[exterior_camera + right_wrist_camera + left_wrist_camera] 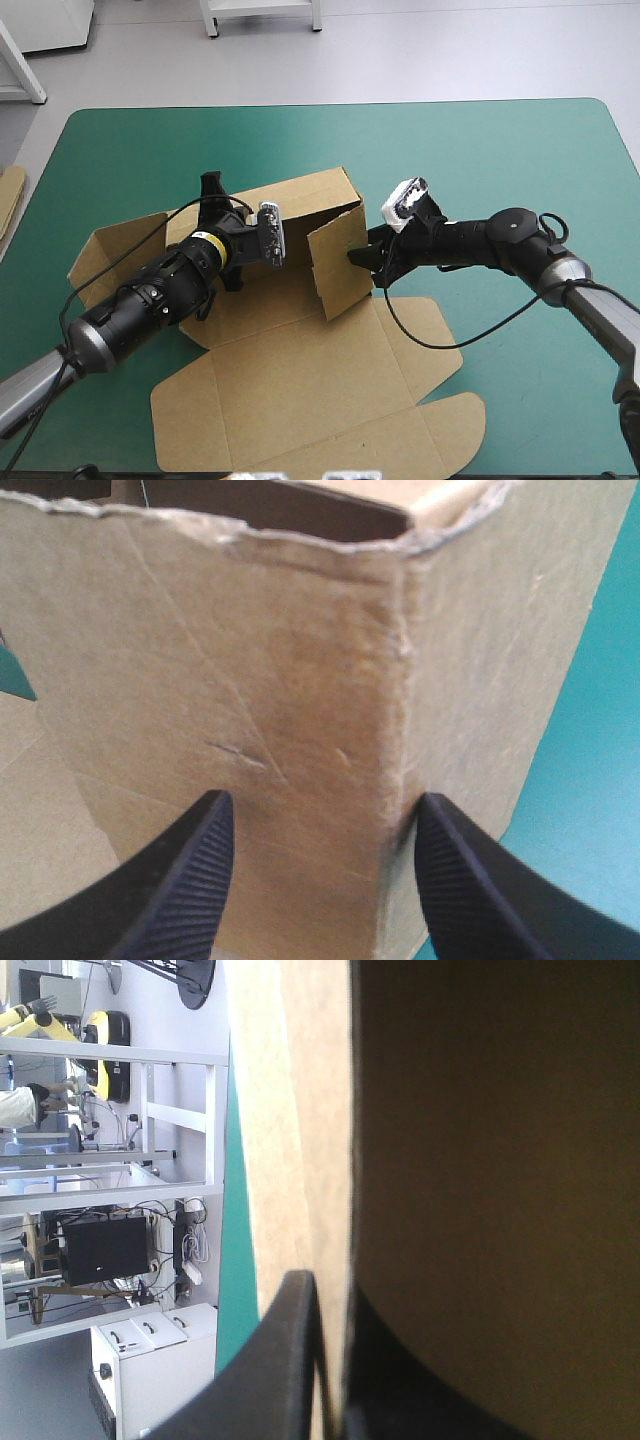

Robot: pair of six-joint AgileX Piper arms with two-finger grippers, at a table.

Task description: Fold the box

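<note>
Midway across the teal-green desk [500, 150] sits the brown box [335, 255], walls partly raised, lid flat toward the near edge. The left gripper's [335, 1300] black fingers pinch one raised wall; the right gripper's [322, 805] fingers stand spread at a raised corner.

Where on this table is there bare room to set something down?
Free: the teal-green cover along the far edge, beyond the box; also the right side, either side of the right arm. Crowded: centre and left, where the left gripper and right gripper meet raised walls; flat board covers the near middle.
</note>
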